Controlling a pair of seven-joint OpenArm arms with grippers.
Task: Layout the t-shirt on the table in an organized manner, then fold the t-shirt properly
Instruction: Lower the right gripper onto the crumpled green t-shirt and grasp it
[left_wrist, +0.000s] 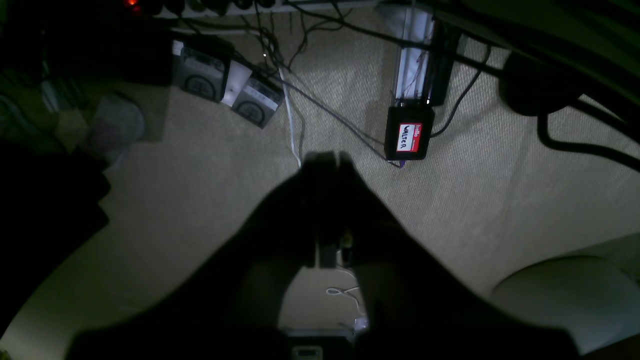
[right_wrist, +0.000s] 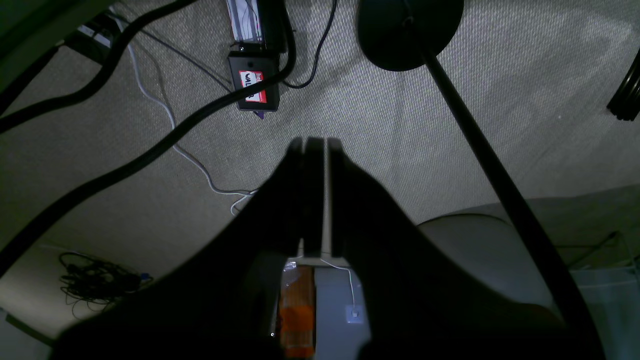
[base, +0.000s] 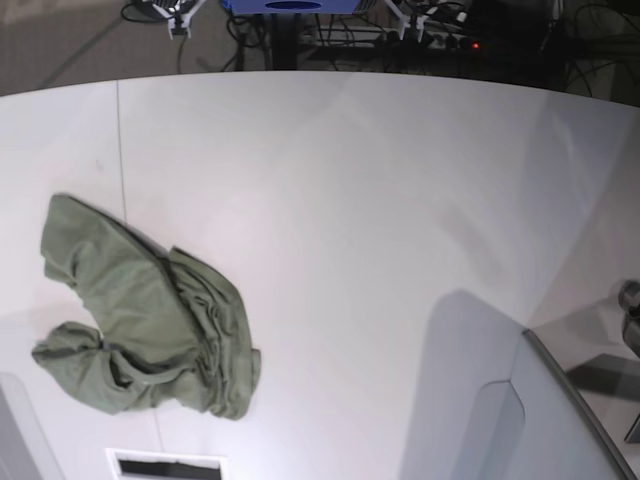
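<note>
the white bench (base: 360, 220) fills the base view, a thin dark seam running down near its left edge. the olive t-shirt (base: 145, 325) lies crumpled in a heap by the near left corner, bunched in folds, across the seam. neither arm is over the bench. the left end effector (left_wrist: 327, 160) and right end effector (right_wrist: 315, 145) are both clenched, empty, hanging above carpet and cables.
</note>
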